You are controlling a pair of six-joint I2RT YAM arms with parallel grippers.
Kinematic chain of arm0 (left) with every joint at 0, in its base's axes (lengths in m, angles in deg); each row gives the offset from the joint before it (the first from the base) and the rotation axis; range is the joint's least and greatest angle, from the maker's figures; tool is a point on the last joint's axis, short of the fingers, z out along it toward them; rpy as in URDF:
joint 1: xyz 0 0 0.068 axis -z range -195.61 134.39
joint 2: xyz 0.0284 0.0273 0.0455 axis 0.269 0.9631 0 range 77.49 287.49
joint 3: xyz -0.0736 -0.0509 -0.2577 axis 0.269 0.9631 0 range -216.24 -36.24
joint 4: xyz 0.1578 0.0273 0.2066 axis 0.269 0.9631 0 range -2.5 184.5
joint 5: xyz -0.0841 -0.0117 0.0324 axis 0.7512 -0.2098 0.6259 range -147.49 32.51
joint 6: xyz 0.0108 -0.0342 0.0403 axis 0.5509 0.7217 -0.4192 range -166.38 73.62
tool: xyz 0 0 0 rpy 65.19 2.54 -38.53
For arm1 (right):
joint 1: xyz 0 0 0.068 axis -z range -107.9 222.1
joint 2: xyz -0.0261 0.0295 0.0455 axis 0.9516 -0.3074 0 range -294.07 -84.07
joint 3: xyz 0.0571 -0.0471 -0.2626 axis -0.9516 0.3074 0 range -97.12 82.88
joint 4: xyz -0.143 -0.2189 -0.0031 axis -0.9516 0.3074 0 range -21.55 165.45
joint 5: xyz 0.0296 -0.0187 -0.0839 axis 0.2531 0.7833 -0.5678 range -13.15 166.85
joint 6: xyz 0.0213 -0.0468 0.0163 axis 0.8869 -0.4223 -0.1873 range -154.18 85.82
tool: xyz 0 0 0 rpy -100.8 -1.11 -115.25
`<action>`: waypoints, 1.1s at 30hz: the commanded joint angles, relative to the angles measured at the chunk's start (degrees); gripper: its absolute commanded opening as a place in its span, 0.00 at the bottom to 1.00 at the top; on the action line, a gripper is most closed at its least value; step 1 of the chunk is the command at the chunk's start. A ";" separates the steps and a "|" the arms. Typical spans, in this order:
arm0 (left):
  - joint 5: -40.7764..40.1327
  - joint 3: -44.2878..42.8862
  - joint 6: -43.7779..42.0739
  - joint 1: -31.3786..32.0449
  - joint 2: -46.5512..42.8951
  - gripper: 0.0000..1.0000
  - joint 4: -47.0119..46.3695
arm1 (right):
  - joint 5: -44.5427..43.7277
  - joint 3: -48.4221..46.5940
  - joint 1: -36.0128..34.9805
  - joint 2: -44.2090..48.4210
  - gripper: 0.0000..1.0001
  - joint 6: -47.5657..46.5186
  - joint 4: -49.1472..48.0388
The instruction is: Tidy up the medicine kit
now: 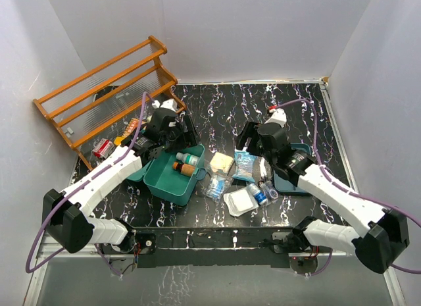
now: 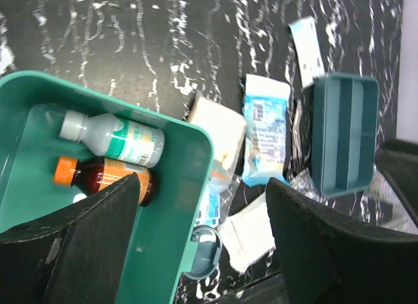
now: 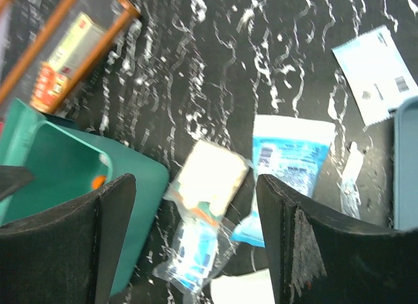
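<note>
The medicine kit (image 1: pixel 164 181), a teal box, lies open left of centre. Inside lie a white bottle with a green label (image 1: pixel 187 158) and an orange-capped brown bottle (image 1: pixel 185 168). My left gripper (image 1: pixel 179 131) hovers open and empty over the kit's far side. In the left wrist view its jaws (image 2: pixel 202 186) straddle the kit's wall (image 2: pixel 163 206), above both bottles (image 2: pixel 114 137). My right gripper (image 1: pixel 248 140) is open and empty above the loose packs. In the right wrist view (image 3: pixel 196 180) a cream pack (image 3: pixel 209 173) lies below, between its fingers.
Right of the kit lie a blue pouch (image 1: pixel 245 166), a clear bag with blue contents (image 1: pixel 216 185), a white square pack (image 1: pixel 240 202) and a small bottle (image 1: pixel 258 194). A flat teal tray (image 2: pixel 343 137) sits under the right arm. A wooden rack (image 1: pixel 105 89) stands back left, with a red-white box (image 1: pixel 102 148).
</note>
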 commanded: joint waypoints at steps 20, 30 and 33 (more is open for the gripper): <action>1.01 -11.92 -18.96 -0.16 5.59 0.74 -10.07 | 5.57 -1.19 7.26 -18.67 0.39 -1.76 12.89; 0.03 -14.78 -20.72 -0.72 7.96 0.75 -11.39 | 9.59 -2.36 8.48 -23.86 0.38 -4.76 7.55; 0.05 -14.75 -20.97 -0.89 8.12 0.75 -12.25 | 9.12 -3.25 8.68 -25.34 0.39 -4.91 7.14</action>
